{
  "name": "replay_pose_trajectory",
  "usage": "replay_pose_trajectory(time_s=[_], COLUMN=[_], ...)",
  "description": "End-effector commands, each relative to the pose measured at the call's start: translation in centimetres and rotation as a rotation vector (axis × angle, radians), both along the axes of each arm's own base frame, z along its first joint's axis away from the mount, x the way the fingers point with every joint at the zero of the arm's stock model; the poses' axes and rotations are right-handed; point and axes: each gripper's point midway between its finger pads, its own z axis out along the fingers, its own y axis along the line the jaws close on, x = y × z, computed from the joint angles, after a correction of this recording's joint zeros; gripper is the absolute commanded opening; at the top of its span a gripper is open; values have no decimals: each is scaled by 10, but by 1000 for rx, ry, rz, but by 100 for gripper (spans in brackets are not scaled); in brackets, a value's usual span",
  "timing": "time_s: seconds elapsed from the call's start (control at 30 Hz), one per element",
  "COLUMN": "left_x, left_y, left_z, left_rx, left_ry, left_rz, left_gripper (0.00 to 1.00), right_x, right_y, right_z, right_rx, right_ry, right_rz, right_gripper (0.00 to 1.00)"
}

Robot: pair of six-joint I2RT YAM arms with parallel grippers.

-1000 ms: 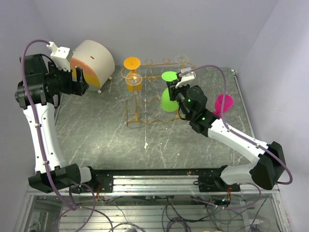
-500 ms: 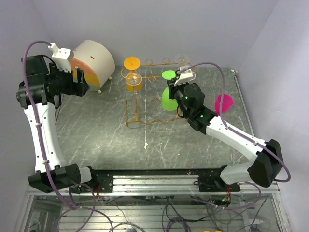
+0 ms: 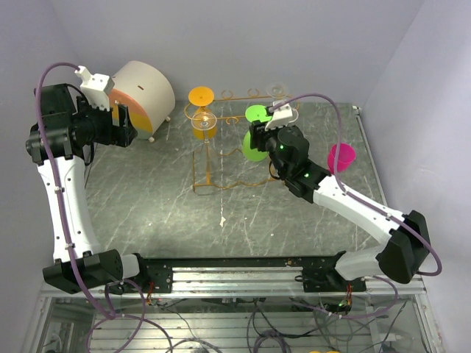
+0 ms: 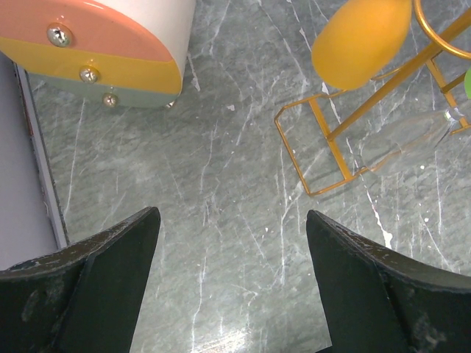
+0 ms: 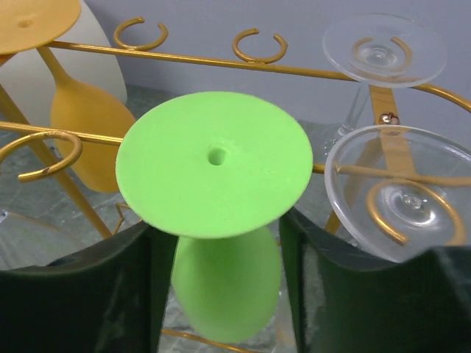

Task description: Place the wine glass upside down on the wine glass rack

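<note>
**Green glass hung on the rail**

The green wine glass, foot uppermost, is being released by the right gripper and has been shifted slightly left on the wine glass rack, beside a clear glass. Hanging is judged done. The left gripper is held open above the bench

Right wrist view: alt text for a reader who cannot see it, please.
The right pincer is opening around a green glass hung upside down, base up, on the gold rack. Two clear glasses hang at right, an orange glass at left.
</note>
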Motion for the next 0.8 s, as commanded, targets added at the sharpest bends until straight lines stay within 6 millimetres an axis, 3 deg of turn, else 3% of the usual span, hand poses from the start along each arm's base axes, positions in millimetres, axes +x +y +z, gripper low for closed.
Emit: replay_pose_trajectory(time_s=[0.0,0.17,0.3,0.37,0.4,0.47,0.6,0.77], left_x=[-3,-6,-15,-22,-23,-22,-17,-8], left_y=[-6,-7,-21,-29,-29,-26,-16,-13], left_z=[11,14,11,8,8,10,16,23], left_rx=[12,30,6,-7,-9,-7,-12,-67], left_ry=[-33,-24,16,44,47,51,55,69], left_rz=[-34,-37,-125,-168,-169,-141,-47,32], left_gripper=[91,92,95,100,100,100,100,100], right_x=[-15,-45,-80,-100,-110,-120,-111,-74], right_y=[-10,-12,-23,-37,-48,-66,-127,-209], right_z=[17,20,32,42,50,43,19,-4], right_rx=[58,102,110,135,158,175,171,171], right_ry=[-10,33,73,59,41,48,120,242], right_rz=[11,106,197,212,208,164,-172,-571], right_gripper=[59,75,81,86,94,100,100,100])
